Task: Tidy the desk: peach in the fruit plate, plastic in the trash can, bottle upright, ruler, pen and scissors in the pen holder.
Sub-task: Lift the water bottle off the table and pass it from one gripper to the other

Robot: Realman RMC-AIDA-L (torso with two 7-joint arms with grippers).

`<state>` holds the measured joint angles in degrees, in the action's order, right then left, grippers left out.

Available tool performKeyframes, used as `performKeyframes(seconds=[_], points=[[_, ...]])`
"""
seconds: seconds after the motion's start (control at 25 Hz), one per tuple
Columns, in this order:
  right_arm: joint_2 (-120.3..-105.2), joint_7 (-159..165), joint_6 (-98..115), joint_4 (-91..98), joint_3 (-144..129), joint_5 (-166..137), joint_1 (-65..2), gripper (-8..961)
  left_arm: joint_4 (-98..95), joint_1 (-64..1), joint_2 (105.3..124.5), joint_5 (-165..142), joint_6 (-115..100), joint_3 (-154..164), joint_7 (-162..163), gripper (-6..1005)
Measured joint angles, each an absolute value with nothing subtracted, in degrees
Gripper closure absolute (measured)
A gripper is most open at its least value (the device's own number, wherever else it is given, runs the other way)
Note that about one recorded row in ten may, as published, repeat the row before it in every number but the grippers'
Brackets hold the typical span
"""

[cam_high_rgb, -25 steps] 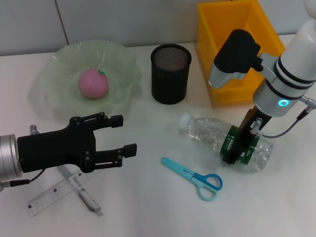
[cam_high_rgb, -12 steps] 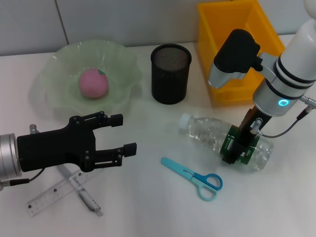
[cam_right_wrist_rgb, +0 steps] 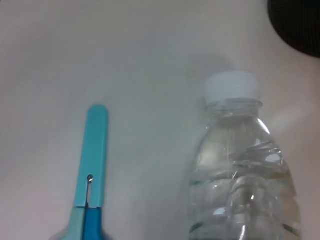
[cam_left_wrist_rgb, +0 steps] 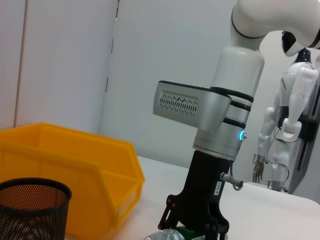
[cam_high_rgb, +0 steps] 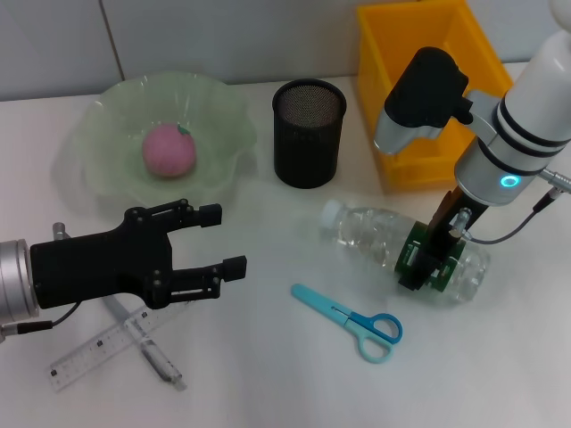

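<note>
Down at the right gripper (cam_high_rgb: 426, 266), the black fingers straddle the green-labelled middle of the bottle (cam_high_rgb: 375, 236) and have not yet closed on it, while the bottle lies on its side on the desk (cam_high_rgb: 268, 374) with its white cap pointing toward the pen holder (cam_high_rgb: 308, 132). The left wrist view shows this same gripper (cam_left_wrist_rgb: 196, 227) from the side, its arm coming almost straight down and its open fingers round the top of the bottle (cam_left_wrist_rgb: 172, 233) at the picture's lower edge, something the head view only half reveals. The right wrist view shows none of its own fingers; instead it gives the bottle's cap and clear ribbed shoulder (cam_right_wrist_rgb: 235, 150) close up, with the light-blue blade cover of the scissors (cam_right_wrist_rgb: 92, 170) lying just beside it on the white surface.

Near the bottle in the head view, the scissors (cam_high_rgb: 350, 319) lie flat, apart from it. Behind the right arm stands the yellow trash can (cam_high_rgb: 428, 80), beside the pen holder. The peach (cam_high_rgb: 169, 150) sits in the fruit plate (cam_high_rgb: 116, 183).

The left gripper (cam_high_rgb: 214, 241) hovers with its fingers spread wide, holding nothing. Under it the pen (cam_high_rgb: 152, 352) and the ruler (cam_high_rgb: 94, 355) lie crossed on the desk, visible only from the head camera.
</note>
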<state>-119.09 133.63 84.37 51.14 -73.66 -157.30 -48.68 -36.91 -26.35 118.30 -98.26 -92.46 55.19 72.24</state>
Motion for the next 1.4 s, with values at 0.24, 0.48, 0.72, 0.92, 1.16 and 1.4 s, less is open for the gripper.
performKeyframes(seconds=[0.24,0.48,0.72,0.92,1.16,1.4], points=[[-119.08,133.6,84.7,53.3,-73.3,-155.9,-48.2,175,-36.7,-26.4,118.16,-97.4,-92.4,55.2,72.2,190],[-118.86,132.4,85.7,56.7,-72.7,-152.2,-46.4,179,-36.6,-26.1,118.06,-96.8,-92.4,53.5,72.3,190],[-118.86,128.9,86.0,60.7,-69.1,-146.2,-43.9,180,-36.5,-25.8,118.18,-96.7,-93.3,49.5,72.3,190],[-118.87,124.8,86.0,61.5,-65.1,-140.5,-42.2,180,-36.5,-25.2,118.19,-94.7,-95.8,45.5,72.6,190],[-118.83,119.1,85.9,63.1,-61.6,-131.5,-39.2,180,-36.4,-24.1,118.13,-91.6,-97.6,43.3,72.9,190],[-118.88,110.8,85.6,63.1,-58.9,-120.4,-36.4,180,-36.4,-23.5,118.09,-89.4,-98.1,42.8,73.4,201]])
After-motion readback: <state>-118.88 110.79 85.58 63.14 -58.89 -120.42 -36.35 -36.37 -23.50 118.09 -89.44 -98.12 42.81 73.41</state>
